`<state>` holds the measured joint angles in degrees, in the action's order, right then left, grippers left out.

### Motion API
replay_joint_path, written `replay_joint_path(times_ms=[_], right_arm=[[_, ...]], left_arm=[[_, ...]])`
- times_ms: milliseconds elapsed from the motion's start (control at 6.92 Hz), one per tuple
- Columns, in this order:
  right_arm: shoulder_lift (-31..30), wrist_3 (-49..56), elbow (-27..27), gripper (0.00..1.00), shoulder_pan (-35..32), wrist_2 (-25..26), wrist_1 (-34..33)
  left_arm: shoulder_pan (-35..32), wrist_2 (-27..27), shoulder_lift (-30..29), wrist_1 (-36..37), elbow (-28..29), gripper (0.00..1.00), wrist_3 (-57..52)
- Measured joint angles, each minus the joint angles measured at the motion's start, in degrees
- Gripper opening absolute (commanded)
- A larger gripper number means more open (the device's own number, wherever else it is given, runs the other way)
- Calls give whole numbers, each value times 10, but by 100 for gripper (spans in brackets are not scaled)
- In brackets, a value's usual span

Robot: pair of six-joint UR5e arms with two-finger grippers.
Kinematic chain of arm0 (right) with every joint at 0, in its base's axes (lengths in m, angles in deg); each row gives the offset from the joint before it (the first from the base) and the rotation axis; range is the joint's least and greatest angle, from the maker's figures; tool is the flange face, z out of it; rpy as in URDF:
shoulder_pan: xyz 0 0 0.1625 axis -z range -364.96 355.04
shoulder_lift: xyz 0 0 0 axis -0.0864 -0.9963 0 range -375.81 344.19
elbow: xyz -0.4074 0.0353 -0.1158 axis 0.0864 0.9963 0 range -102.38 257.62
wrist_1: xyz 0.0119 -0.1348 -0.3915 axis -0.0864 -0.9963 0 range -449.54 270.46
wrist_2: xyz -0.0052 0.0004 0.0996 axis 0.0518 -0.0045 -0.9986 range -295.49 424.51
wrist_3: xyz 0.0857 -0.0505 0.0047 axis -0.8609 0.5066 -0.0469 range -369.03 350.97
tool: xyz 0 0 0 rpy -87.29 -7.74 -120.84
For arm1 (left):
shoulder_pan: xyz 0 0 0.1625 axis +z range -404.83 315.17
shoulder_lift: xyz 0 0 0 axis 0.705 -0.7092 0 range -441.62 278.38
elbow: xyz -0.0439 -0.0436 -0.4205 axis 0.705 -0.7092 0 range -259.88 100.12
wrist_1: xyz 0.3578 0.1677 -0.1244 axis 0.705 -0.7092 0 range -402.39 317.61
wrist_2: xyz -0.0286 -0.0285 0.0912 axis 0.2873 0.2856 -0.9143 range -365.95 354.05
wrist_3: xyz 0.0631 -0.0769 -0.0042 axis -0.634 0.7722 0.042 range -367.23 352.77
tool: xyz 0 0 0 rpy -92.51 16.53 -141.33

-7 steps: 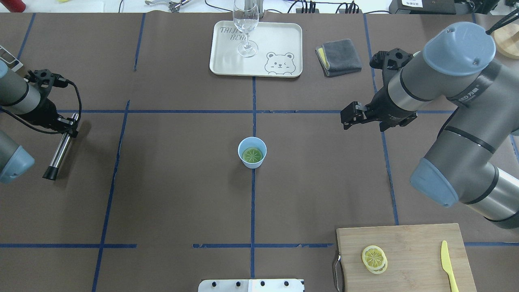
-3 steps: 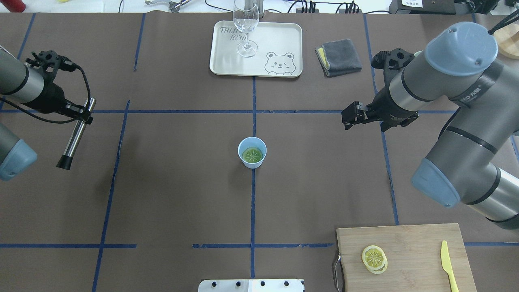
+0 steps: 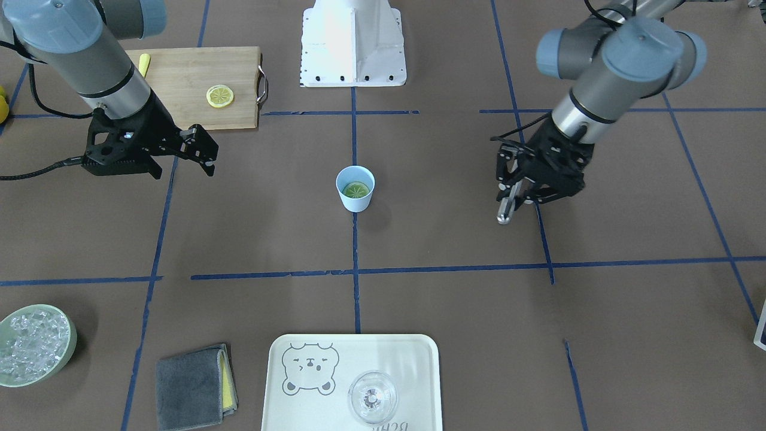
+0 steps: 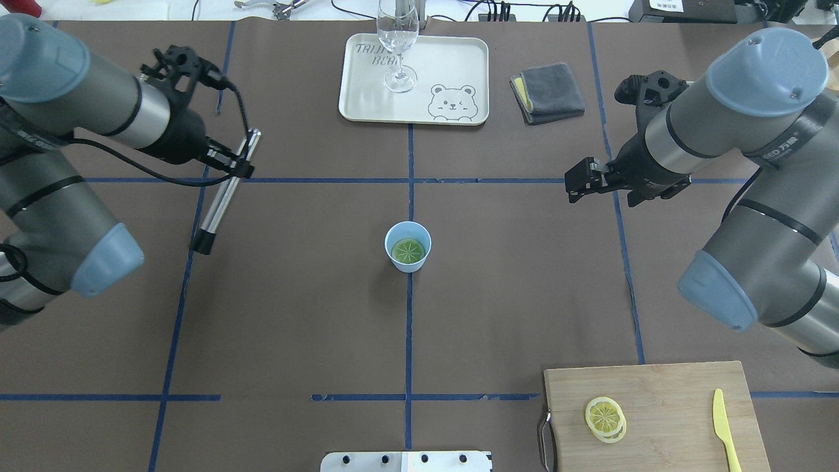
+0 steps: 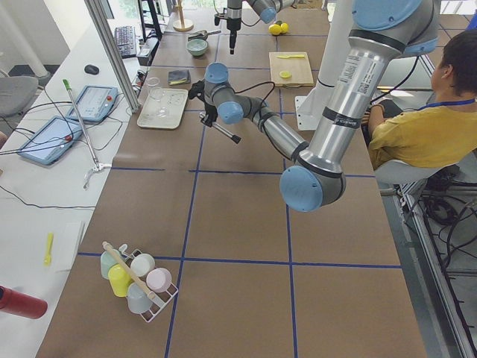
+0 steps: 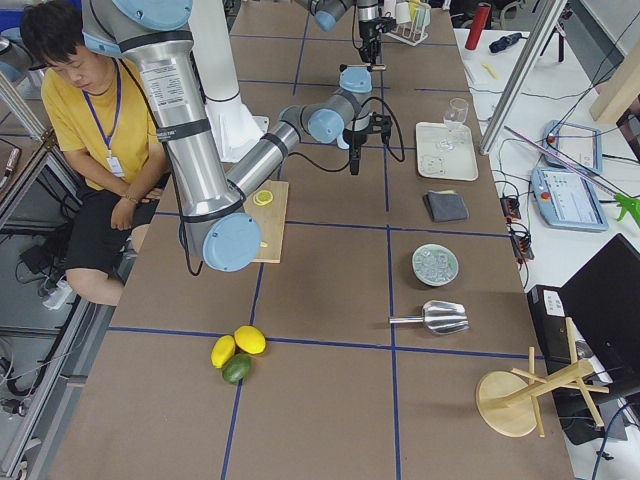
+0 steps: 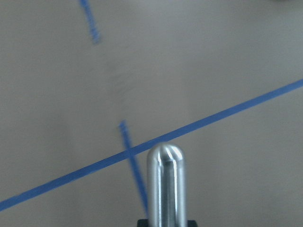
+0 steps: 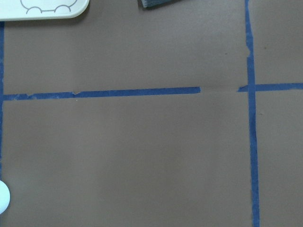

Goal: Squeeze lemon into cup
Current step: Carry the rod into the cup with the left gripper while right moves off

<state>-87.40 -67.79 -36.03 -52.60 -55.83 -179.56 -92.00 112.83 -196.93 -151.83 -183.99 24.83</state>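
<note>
The pale-blue cup (image 4: 419, 233) stands at the table's middle, also in the front view (image 3: 355, 203). A lemon slice (image 4: 408, 250) lies inside it, its spoked face up. Alike slices (image 4: 605, 418) lie on the wooden cutting board (image 4: 668, 393). My left gripper (image 4: 240, 168) is shut on a steel rod (image 4: 219, 203) with a black tip, held slanted above the table to the cup's left. The rod's rounded end shows in the left wrist view (image 7: 164, 184). My right gripper (image 4: 575, 185) is open and empty, in the air to the cup's right.
A cream tray (image 4: 459, 65) with a clear stemmed glass (image 4: 398, 39) stands at the far middle. A grey cloth (image 4: 547, 92) lies right of it. A yellow plastic knife (image 4: 724, 429) lies on the board. A green bowl of ice (image 3: 33, 344) shows in the front view.
My left arm has swung right and farther from the robot, carrying the rod closer to the cup. My right gripper has drifted slightly right.
</note>
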Motion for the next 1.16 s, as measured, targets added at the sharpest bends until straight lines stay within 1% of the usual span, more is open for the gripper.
replay_joint_path(times_ms=[144,289,433,578,722,867,1011,1156], right_arm=[[-4,0,0,100,-11,0,0],[-10,1,1,100,-24,1,-1],[-18,10,4,100,-39,1,-1],[-28,29,8,100,-55,0,-1],[-34,52,14,100,-74,-1,-1],[-37,64,19,100,-87,-2,-1],[-38,71,22,100,-94,-2,-1],[-38,76,24,100,-99,-3,-1]], left_arm=[[33,-38,-49,7,-13,0,4],[56,-54,-86,3,-28,0,7],[66,-67,-101,-41,-38,0,7],[76,-90,-103,-153,-27,0,8],[91,-141,-98,-288,-3,0,7],[119,-233,-92,-380,12,0,4],[164,-351,-89,-437,20,0,-2],[208,-450,-87,-471,27,0,-20]])
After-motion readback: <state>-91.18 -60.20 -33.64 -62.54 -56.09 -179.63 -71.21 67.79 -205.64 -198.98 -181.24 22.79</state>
